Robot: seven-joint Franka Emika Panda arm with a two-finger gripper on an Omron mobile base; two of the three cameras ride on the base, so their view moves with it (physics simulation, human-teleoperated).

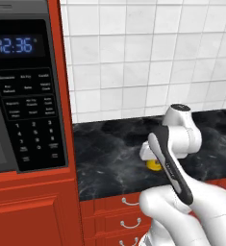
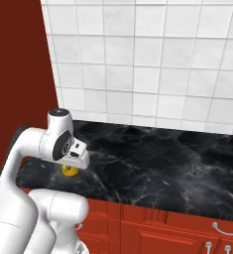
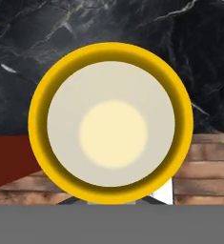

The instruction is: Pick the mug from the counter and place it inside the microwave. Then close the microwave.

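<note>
The small yellow mug point(image 3: 111, 123) with its pale cream inside sits very close under the hand camera, seen straight down. In the base views the mug point(image 1: 154, 165) point(image 2: 69, 170) peeks out directly beneath my gripper point(image 1: 152, 159), just over the black veined counter point(image 1: 109, 153) near its front edge. My gripper is shut on the mug; the fingertips are hidden behind its rim. I cannot tell whether the mug's base touches the counter. The microwave point(image 1: 30, 120), with its black keypad and blue clock, stands to the left of the counter, about head-high to the hand.
A white tiled wall point(image 2: 147, 69) backs the counter. Red drawers point(image 1: 114, 216) with silver handles run below it, and a red cabinet side point(image 1: 61, 96) frames the microwave. Wooden floor point(image 3: 208, 167) shows past the counter's front edge.
</note>
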